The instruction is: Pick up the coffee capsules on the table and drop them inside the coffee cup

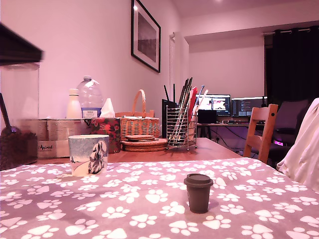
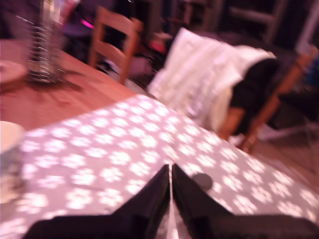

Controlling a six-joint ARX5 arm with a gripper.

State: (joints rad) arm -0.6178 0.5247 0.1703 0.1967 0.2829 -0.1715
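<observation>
On the exterior view's left, your cup [image 1: 88, 155] stands upright on the paw-print cloth of the table [image 1: 149, 209], mouth up, dog print facing the camera. Behind it you have a basket [image 1: 139, 124] and a wire holder [image 1: 180, 127] full of utensils, both clear of the job.

Toward the exterior view's right, nearer the camera and well apart from the cup, sits the dark capsule [image 1: 198, 192]. It stands on its narrow end, rimmed flat top up, long axis vertical. You see only this one; no cream capsule shows in either view.

Expect the capsule to be light, stiff and smooth-walled, so it will likely tip or skid if you nudge it. Judge the best hold to be across the tapered wall just under the rim, which should stop it slipping down.

In the wrist view your pincer [image 2: 171, 172] is clenched, tips together, grasping nothing, with the capsule [image 2: 202, 181] just beyond the tips. The picture is blurred.
</observation>
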